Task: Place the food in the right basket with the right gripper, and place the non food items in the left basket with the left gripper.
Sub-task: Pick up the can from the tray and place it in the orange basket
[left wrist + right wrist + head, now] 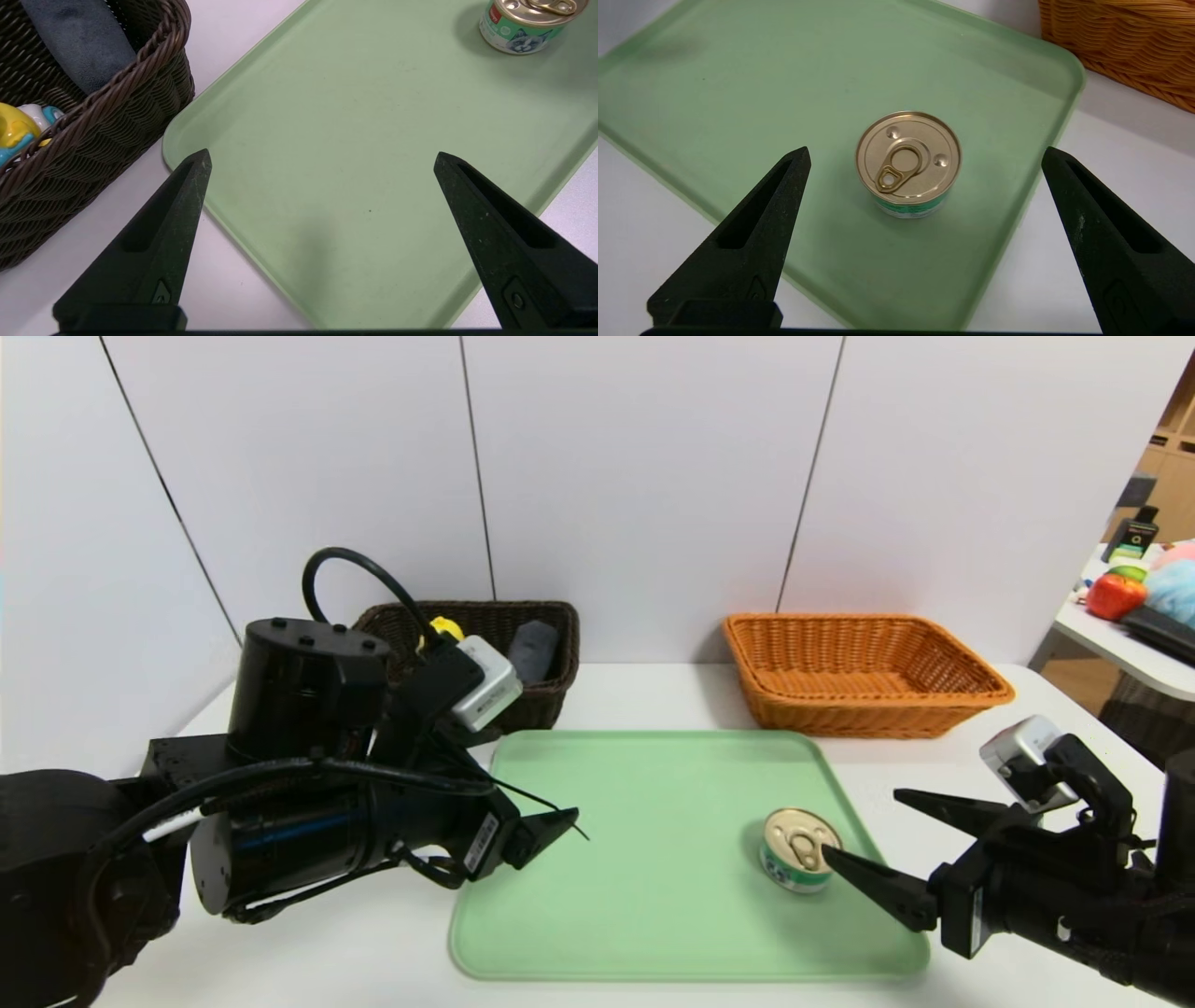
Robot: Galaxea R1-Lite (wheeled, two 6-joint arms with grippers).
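The left gripper [322, 161], spread wide and empty, sits above the left edge of the green tray [625, 961]. The right gripper [927, 156], also wide apart and holding nothing, is by the 1 can [908, 158] upright on the tray's right side. Best to centre its 2 fingers around the can, lower level, then close evenly below the rim. The can has a gold pull-tab lid and a green label.
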